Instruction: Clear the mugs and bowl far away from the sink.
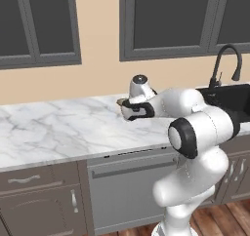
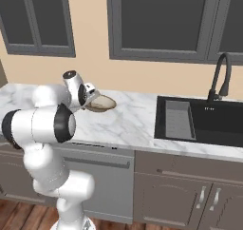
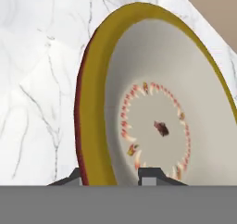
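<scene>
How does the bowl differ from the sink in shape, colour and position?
The bowl is round with a brown rim and cream inside; the sink is rectangular and black. The bowl is held above the marble counter; the sink is sunk into it, further right. Both are at that counter.

I see a glazed-looking bowl [image 3: 152, 102], perhaps ceramic, with matt cream inside, above a polished grey-veined white marble surface [image 1: 53, 127] beside a matt black sink [image 2: 213, 119].
</scene>
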